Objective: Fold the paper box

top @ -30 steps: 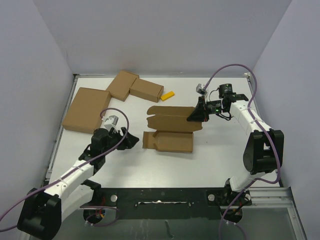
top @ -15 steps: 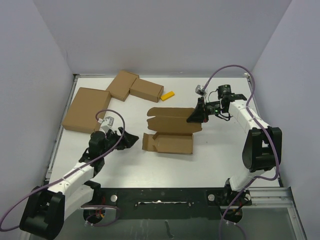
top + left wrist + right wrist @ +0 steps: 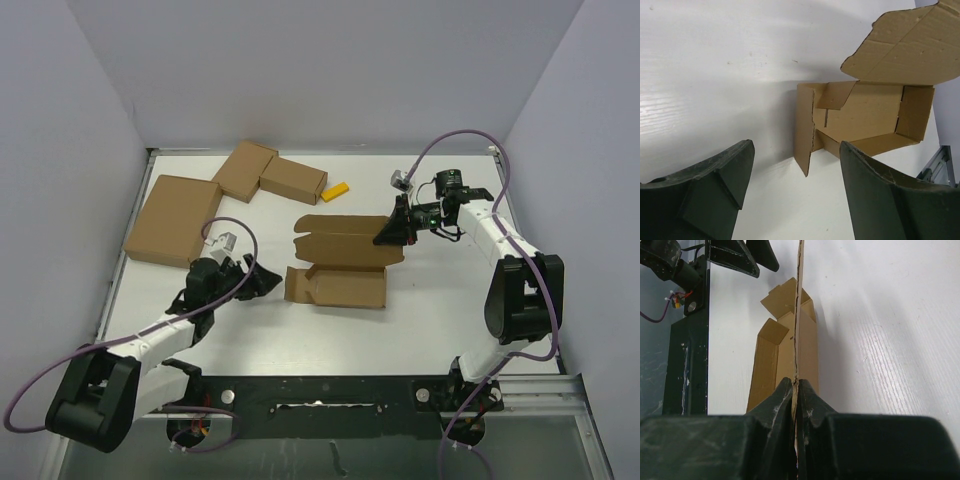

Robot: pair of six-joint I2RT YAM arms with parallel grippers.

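White desk (image 3: 430, 310) fills the middle of the top view, and on its upper left lies a large flat brown carton (image 3: 172, 218). At the centre of the frame sits the paper box (image 3: 345, 288), partly formed: an open tray with raised walls nearer the arms, and a wide lid panel lying open beyond it. Above and left of the box, two small brown cartons (image 3: 270, 172) touch at a corner. The right hand (image 3: 390, 233), at the box's right end, is pinched tight on the thin edge of the lid panel. The left hand (image 3: 262, 281) is spread wide, just left of the tray's open end, not touching it. A small yellow piece (image 3: 335, 191) lies beside the small cartons.
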